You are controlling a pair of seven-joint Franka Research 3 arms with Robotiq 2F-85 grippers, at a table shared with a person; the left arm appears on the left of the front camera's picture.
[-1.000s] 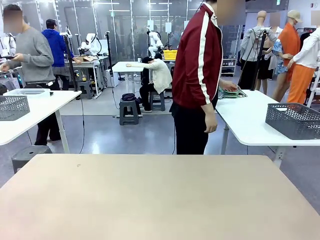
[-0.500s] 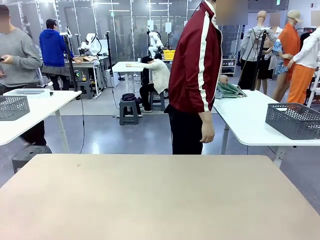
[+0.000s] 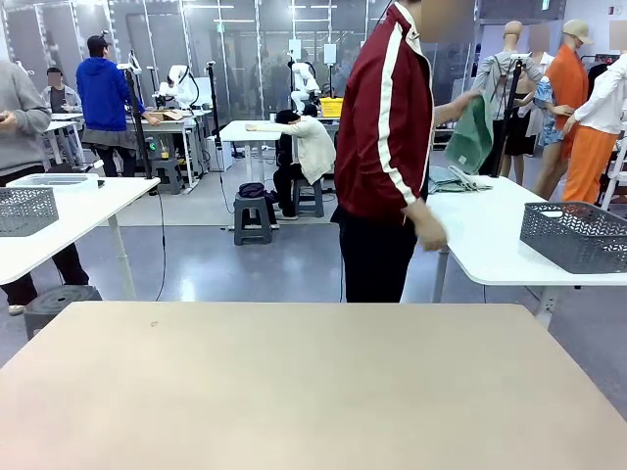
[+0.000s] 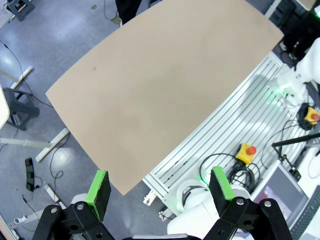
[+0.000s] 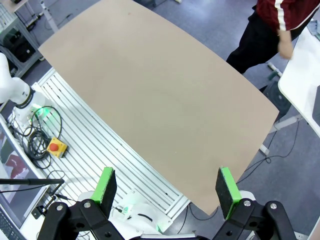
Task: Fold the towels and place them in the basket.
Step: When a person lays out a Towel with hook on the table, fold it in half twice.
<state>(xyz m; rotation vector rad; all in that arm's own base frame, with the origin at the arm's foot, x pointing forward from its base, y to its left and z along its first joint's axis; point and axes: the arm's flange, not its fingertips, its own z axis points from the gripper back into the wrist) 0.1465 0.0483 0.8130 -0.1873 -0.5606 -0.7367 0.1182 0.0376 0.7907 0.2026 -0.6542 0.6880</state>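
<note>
A person in a dark red jacket [image 3: 387,117] stands beyond the far edge of the beige table [image 3: 294,392], turned to a white side table [image 3: 490,235]. One hand lifts a mint green towel [image 3: 472,132] above that side table; another towel [image 3: 453,179] lies on it. A dark grey mesh basket [image 3: 573,235] stands on the same side table at the right. My left gripper [image 4: 160,189] hangs open high above the near left part of the beige table. My right gripper [image 5: 166,188] is open too, high over the table's near right part.
The beige table top [image 5: 150,85] is bare. A white table [image 3: 59,220] at the left carries another grey basket [image 3: 24,209]. A grey stool [image 3: 57,304] stands below it. Aluminium rails, cables and an emergency stop button [image 4: 246,152] lie on the robot's side.
The person has picked the green towel up off the white side table and raised it. A person at the far left has walked further left. Neither gripper has moved.
</note>
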